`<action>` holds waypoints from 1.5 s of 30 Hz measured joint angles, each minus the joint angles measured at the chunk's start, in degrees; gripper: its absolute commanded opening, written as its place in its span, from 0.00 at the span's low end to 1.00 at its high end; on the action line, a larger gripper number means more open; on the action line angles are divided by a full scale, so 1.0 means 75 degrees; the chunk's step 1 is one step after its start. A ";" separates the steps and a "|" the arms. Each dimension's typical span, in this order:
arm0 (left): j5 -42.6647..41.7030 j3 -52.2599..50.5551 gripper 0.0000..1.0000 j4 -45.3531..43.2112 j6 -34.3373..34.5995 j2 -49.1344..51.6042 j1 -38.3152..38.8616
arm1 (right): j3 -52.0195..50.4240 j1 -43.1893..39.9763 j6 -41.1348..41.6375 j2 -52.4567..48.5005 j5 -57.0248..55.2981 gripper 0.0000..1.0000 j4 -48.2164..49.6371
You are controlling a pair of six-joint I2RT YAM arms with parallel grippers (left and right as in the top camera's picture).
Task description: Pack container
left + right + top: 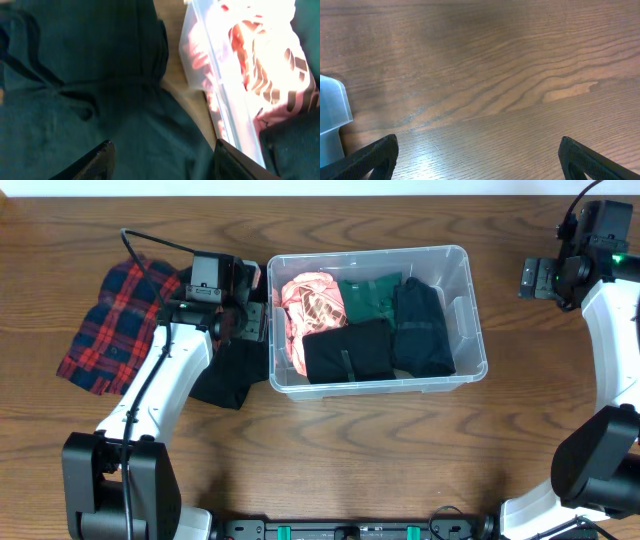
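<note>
My left gripper (170, 162) straddles the dark garment (75, 100) with its fingers apart, and I can confirm no pinch. The garment lies on the tabletop (495, 75) just beside the container (476, 320), which sits mid-tabletop holding 4 folded pieces. The cloth looks soft, limp and creased, so I may catch only 1 layer and let the rest trail, or snag the rigid clear plastic rim. My right gripper (480, 165) hangs wide over bare wood grain, well apart.
</note>
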State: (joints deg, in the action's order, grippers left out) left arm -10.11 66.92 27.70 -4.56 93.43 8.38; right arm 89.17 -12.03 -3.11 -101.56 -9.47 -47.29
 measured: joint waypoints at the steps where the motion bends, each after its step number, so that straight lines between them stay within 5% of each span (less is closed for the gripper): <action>1: -0.0003 0.0000 0.57 -0.0096 -0.0003 0.0000 0.0000 | 0.0000 0.0000 0.0000 0.0000 0.0000 0.99 0.0000; 22: 0.0015 0.0003 0.56 -0.0705 -0.0047 0.0000 0.0265 | 0.0000 0.0000 0.0000 0.0000 0.0003 0.99 0.0000; 28: 0.0892 0.0003 0.57 -0.0740 -0.0070 0.0000 0.0294 | 0.0000 0.0000 0.0000 0.0000 0.0000 0.99 0.0000; 32: 0.1955 0.0003 0.71 -0.0752 -0.0481 0.0000 0.0297 | 0.0000 0.0000 0.0000 0.0000 0.0003 0.99 0.0000; 45: 0.3048 0.0003 0.72 -0.0988 -0.1664 0.0000 -0.0513 | 0.0000 0.0000 0.0000 0.0000 0.0003 0.99 0.0000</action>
State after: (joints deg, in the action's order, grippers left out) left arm 12.75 66.94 20.29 -17.04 93.43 4.54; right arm 89.17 -12.03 -3.11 -101.56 -9.45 -47.29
